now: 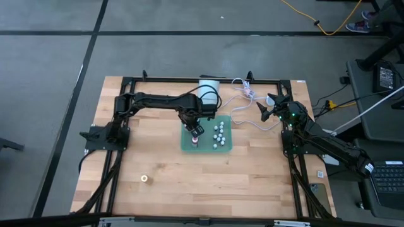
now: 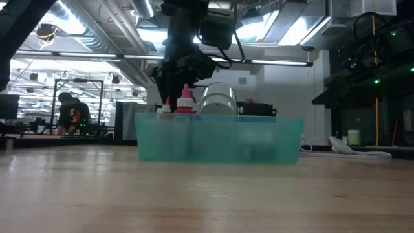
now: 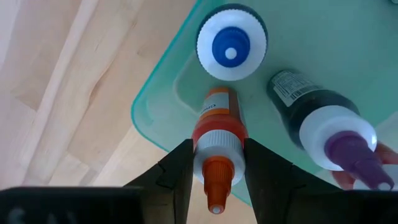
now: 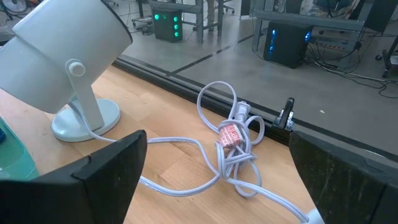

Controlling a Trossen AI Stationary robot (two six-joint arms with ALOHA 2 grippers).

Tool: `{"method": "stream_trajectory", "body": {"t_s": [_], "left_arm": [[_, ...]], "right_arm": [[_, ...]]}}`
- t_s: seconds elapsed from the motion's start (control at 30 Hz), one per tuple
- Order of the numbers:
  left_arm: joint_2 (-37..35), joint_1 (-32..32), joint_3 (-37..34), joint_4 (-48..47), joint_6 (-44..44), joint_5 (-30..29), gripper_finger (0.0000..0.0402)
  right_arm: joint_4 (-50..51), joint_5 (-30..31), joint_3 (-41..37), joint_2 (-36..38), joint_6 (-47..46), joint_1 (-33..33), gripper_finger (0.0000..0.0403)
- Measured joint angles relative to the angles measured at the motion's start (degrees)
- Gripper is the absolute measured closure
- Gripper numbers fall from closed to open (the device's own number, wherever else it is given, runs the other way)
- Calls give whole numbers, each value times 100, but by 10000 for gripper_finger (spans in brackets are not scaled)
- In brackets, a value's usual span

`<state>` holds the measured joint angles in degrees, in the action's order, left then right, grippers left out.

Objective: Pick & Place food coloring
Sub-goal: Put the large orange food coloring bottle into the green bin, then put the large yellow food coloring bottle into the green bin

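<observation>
Two dark fingers of the left gripper [image 3: 217,171] are pinching the small orange-capped food coloring bottle [image 3: 217,149] by its white collar, right over the left part of the translucent green plastic tray [image 1: 187,144] at mid-table. In the left wrist view the bottle is upright between the pads, label side showing, its base at or near the tray floor; whether it is actually resting there I cannot tell. Beside it in the tray stand a blue-and-white-topped bottle [image 3: 231,43] and a dark bottle with a purple nozzle [image 3: 339,140], both close, and the high view shows a cluster of further small white-capped bottles [image 1: 219,133] towards the tray's right side. From table height a red-tipped bottle [image 2: 186,98] pokes above the tray wall under the arm. Doing this well, I'd say, means a straight vertical move: the neighbours are near enough that any sideways drift could tip them, and the grip sits high on a narrow collar, so the bottle may swing if the wrist tilts. Keep the pinch firm and clear the rim before any travel. Over on the right, the right gripper [image 4: 217,180] waits at the table's far right edge with its fingers spread wide and empty, facing the white desk lamp [image 4: 65,62] and a coiled white cable [image 4: 230,140].
</observation>
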<state>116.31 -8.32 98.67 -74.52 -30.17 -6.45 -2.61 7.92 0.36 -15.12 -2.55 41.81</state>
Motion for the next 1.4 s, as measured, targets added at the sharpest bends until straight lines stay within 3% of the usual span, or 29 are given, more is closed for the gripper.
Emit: {"method": "stream_trajectory", "body": {"t_s": [0.53,1.0,1.23,1.4], "left_arm": [[0,-9,-15,-25,50,356,231],[-481,8,-13,-221,-23,-282,143],[-1014,552,-9,-944,-421,-631,140],[-1382,1145,-7,-1363,-671,-242,145]], "right_arm": [[0,0,0,0,-1,1,10],[1,0,1,-1,-1,0,10],[2,0,2,-1,1,-1,10],[1,0,0,-1,0,1,10]]}}
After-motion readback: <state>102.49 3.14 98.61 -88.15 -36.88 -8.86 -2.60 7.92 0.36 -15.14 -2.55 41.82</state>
